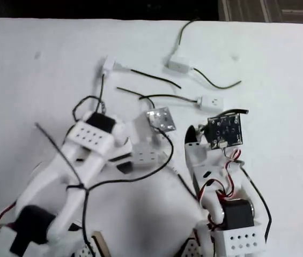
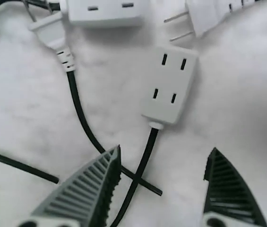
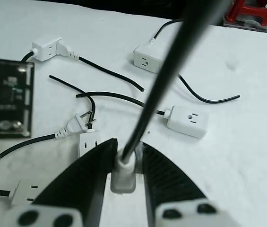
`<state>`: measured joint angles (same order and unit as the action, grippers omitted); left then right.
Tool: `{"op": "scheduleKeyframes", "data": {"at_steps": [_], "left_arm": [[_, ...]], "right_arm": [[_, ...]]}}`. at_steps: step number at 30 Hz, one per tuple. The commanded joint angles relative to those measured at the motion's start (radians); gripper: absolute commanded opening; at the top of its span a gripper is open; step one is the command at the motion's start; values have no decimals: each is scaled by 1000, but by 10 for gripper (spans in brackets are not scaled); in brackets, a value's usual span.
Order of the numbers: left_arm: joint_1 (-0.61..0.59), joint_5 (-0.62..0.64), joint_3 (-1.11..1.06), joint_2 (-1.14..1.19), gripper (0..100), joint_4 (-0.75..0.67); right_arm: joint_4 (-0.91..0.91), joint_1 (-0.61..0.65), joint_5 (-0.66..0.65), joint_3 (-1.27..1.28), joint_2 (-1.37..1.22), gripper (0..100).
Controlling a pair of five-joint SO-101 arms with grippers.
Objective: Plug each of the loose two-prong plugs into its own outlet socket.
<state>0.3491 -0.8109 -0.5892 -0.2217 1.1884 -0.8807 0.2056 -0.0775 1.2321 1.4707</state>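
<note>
Near the middle of the table (image 1: 280, 59), right gripper (image 3: 127, 144) is clamped on a plug (image 3: 123, 177); left gripper (image 2: 165, 150) hangs jaws apart over the outlet block (image 2: 168, 87). Square prongs to one slot pair, press straight.

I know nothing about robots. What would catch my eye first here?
The right arm's fingers pinch a pale plug, its black cable sweeping up across the right wrist view. The left arm's fingers, grey and ribbed, stand open above a white outlet block on the white table, with a loose two-prong plug lying nearby.
</note>
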Motion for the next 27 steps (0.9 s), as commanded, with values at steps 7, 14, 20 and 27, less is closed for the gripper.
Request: {"op": "scheduleKeyframes", "data": {"at_steps": [7,14,20,27], "left_arm": [[39,-11,232,249,290,-55],[79,-12,282,361,290,-51],[87,-12,284,403,286,-55],[122,77,276,460,72,-51]], "right_arm": [[22,-10,-2,-49,4,17],[19,-7,-2,-49,4,17],[19,-7,-2,-49,4,17],[19,-8,-2,-49,4,17]]}}
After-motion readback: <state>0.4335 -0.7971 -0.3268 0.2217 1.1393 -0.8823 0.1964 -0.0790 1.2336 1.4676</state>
